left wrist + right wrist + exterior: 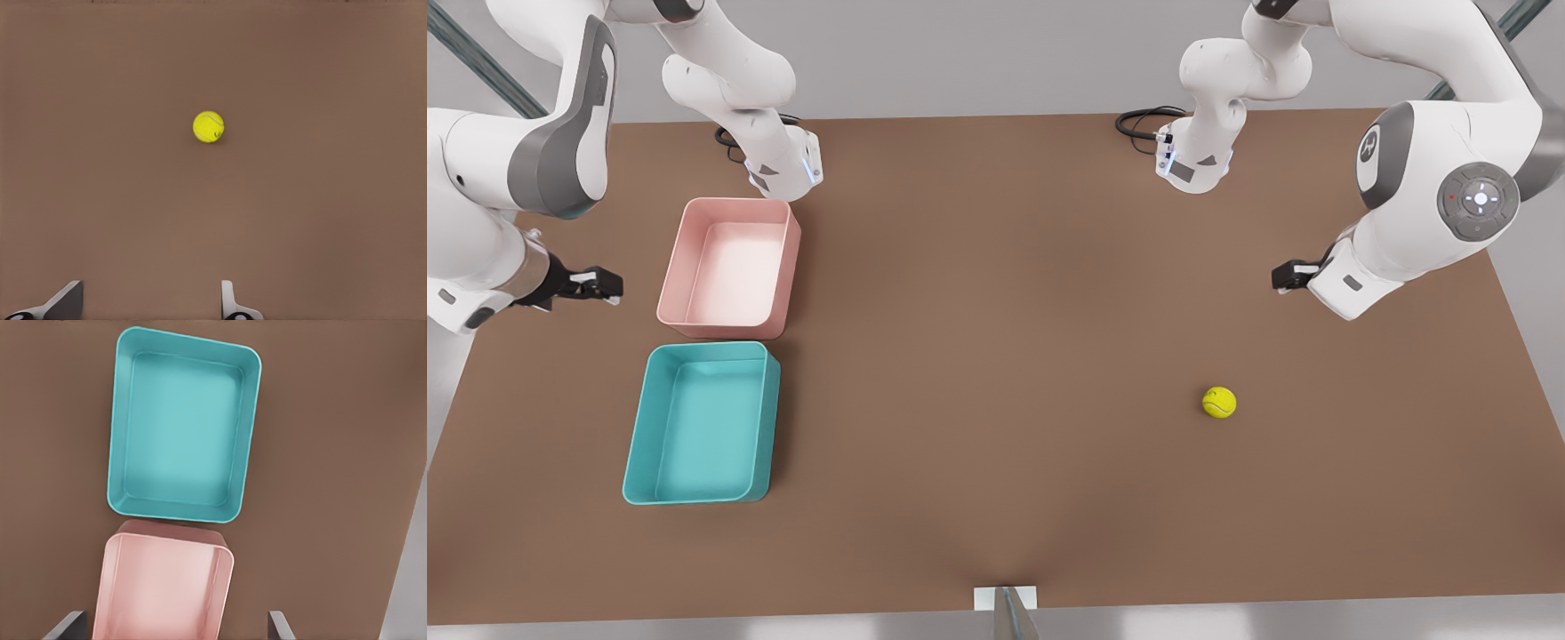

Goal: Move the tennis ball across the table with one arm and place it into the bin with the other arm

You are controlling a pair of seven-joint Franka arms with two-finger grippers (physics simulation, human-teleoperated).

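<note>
The tennis ball (1219, 402) lies on the brown table toward the front view's right; the left wrist view looks down on the tennis ball (208, 127) ahead of the fingers. My left gripper (1288, 276) hovers open behind the ball, well above the table, its fingertips (67, 303) wide apart and holding nothing. The teal bin (769, 418) sits empty at the front view's left. My right gripper (600, 284) hangs open beside the trays, above the table. In the right wrist view the bin (119, 433) lies beyond the open right gripper (173, 628).
A pink tray (791, 258) of like shape stands right behind the bin, almost touching it, and the pink tray (223, 587) is empty. Both arm bases and black cables (1143, 120) are at the table's back edge. A small white mount (1005, 600) sits at the front edge.
</note>
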